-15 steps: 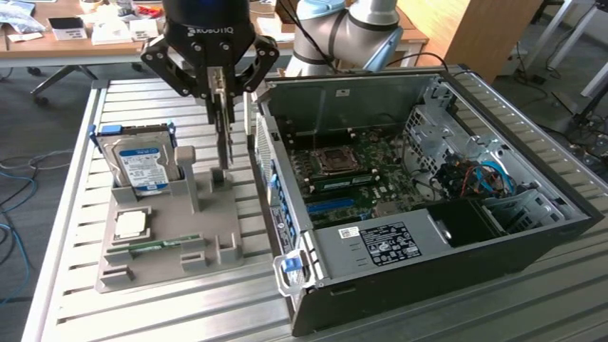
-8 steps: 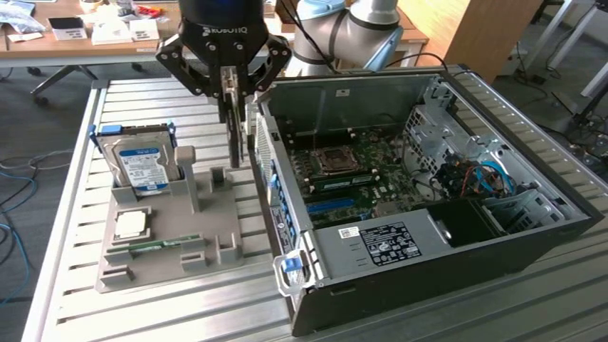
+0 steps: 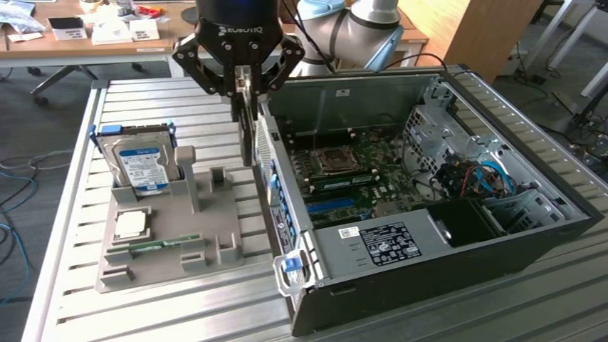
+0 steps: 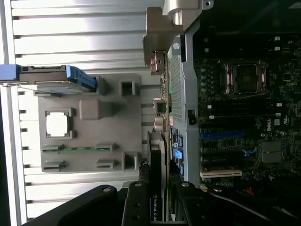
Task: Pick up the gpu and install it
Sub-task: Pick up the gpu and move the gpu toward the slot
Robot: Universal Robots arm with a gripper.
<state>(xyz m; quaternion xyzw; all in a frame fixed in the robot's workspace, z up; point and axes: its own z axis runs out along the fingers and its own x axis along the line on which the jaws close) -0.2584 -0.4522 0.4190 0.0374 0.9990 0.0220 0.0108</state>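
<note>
My pincer (image 3: 244, 91) was clamped narrow on the top edge of the gpu (image 3: 249, 135), and the card hung edge-on below my fingers, its silver bracket at the far end from them in the wrist view. It hung in the air just outside the computer case (image 3: 428, 285), close along the case's rim on the side facing the grey holder (image 3: 161, 265), touching neither as far as I could tell.

So I judged the picking up done: the card was off the holder and firmly in my grip. The installing was all left. The card was not yet over the motherboard (image 3: 357, 182), and no part of it had entered an expansion slot (image 4: 221, 173).

Inside the case the motherboard lay flat on the floor, with the bare processor socket (image 3: 334, 160) near its middle and the long slots beside it. A labelled power supply (image 3: 380, 242) sat in the case's near corner, and past it, deeper in the case, were a metal drive cage (image 3: 532, 206) and a loop of blue cables (image 3: 486, 178).

The holder stood on the slatted counter (image 3: 190, 313) just beside the case. At its end farthest from the case's near corner a hard drive (image 3: 142, 162) stood upright in its slot; a processor chip (image 3: 130, 224) lay in a square pocket, and a green memory stick (image 3: 152, 246) lay in a groove beside that.
</note>
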